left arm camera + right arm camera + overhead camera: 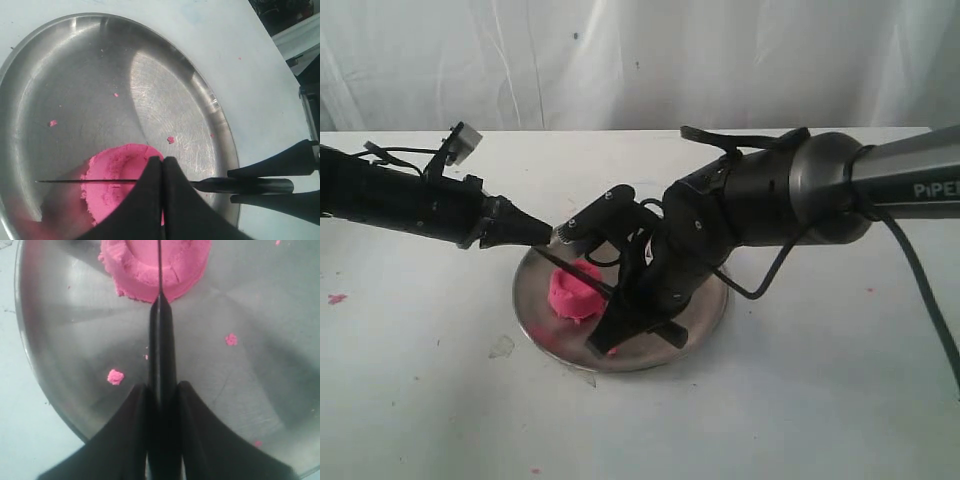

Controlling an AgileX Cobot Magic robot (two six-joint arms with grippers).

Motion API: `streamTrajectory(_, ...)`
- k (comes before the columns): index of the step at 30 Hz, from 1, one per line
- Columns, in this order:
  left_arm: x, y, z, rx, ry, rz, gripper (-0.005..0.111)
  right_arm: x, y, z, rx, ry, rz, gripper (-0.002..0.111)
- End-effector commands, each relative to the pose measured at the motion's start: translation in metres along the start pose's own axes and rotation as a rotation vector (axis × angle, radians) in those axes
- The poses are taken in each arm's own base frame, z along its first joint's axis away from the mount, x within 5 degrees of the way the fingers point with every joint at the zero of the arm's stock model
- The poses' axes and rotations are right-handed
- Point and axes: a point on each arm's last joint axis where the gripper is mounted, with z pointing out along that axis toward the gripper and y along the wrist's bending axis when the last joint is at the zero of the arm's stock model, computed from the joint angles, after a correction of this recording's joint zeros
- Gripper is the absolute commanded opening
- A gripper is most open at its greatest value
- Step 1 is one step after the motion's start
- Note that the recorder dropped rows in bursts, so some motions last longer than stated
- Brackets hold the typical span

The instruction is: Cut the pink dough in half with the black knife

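Your right pincer (161, 405) clamps the slim black knife (161, 340) by its handle, blade across the bright pink dough lump (150, 265). Your left wrist view shows the left pincer (162, 200) pressed shut and empty above that dough, over the round steel plate (60, 75).

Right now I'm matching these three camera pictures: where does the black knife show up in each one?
Exterior view: black knife slants across the pink dough, held by the right tool.
Left wrist view: knife runs level across the dough, behind the shut left tool.
Right wrist view: knife runs up the middle to the dough.
Shared landmark: the round steel plate.
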Motion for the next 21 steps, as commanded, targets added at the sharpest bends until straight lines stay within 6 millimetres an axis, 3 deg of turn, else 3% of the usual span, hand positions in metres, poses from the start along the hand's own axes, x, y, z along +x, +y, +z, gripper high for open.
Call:
streamTrajectory(1, -0.002, -0.003, 0.0, 0.02, -0.011, 0.005, 0.0, -0.005, -0.001, -0.001, 0.013, -0.053, -0.009, 0.003)
streamTrajectory(11, -0.002, -0.002, 0.001, 0.012, -0.011, 0.003, 0.0, -0.005, -0.002, 0.01, 0.006, -0.01, 0.002, 0.003)
streamTrajectory(21, 0.009, 0.017, 0.015, 0.026, -0.036, -0.053, 0.0, -0.003, -0.002, 0.01, 0.003, 0.003, 0.002, 0.003)
